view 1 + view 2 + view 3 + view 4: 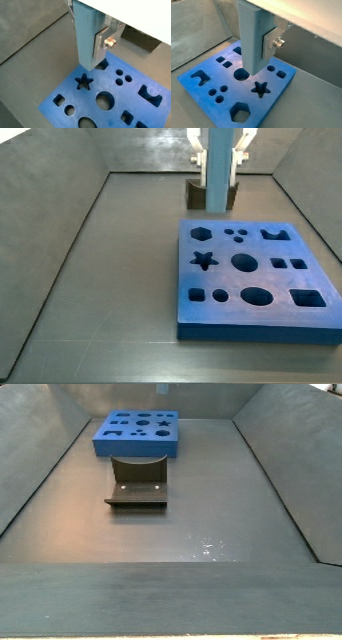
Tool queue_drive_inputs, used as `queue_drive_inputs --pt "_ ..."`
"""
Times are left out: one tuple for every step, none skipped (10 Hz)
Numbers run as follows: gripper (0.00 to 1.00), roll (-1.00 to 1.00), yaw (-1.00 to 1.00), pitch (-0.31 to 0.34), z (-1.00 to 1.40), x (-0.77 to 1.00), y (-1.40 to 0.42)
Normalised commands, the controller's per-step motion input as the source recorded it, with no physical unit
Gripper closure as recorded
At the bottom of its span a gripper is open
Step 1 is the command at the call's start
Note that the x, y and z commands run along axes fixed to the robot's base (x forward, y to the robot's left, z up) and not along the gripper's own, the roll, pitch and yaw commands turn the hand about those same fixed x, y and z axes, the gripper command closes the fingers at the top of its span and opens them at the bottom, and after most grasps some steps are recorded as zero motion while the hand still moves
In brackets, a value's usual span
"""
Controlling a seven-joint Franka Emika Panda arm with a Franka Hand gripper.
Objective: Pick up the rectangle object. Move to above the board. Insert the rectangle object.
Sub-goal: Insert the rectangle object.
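There is one rectangle object (87, 37), one board (70, 87), one gripper (100, 40) and one dark brown U-shaped holder (138, 485) on the grey floor (201, 524). The board carries a star hole (260, 88), a hexagon hole (240, 112), several round holes, several square ones and a notched U-shaped cut-out. In both wrist views the pale blue rectangle object (254, 37) stands upright, its long axis vertical, held above the board with its lower end over the blue surface near the star hole and a large round hole; whether that end touches the board cannot be told. A flat silver finger (102, 41) with a bolt lies against one side of the block in both wrist views, so the gripper (268, 39) is clamped on it, though the opposite finger is hidden behind the block. In a side view the board (251, 278) fills the right centre of the frame and the block (215, 170) hangs at the top centre, in front of the dark holder (197, 196), with pale gripper parts either side of it. In a side view from the far end the board (135, 434) lies at the upper left, the holder sits just below it at centre left, and only the block's lower end shows at the top edge, the gripper being out of frame.
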Motion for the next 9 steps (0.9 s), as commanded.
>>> queue_drive_inputs --pt "1.00 0.28 -0.04 0.286 -0.24 0.71 -0.31" --pt "1.00 0.04 -0.06 0.086 0.01 0.08 0.00" --pt "1.00 0.21 -0.10 0.100 -0.12 0.51 -0.29" --pt "1.00 0.02 -0.15 0.000 -0.42 0.77 -0.43" --pt "1.00 0.00 -0.08 0.000 -0.59 0.89 -0.44" --pt "1.00 -0.05 -0.07 -0.006 -0.63 0.92 -0.42" --pt "1.00 -0.14 -0.08 -0.057 -0.62 0.91 -0.38" --pt "1.00 -0.25 -0.16 -0.406 -0.03 0.46 -0.15" --pt "1.00 -0.33 -0.20 -0.680 0.00 0.40 -0.22"
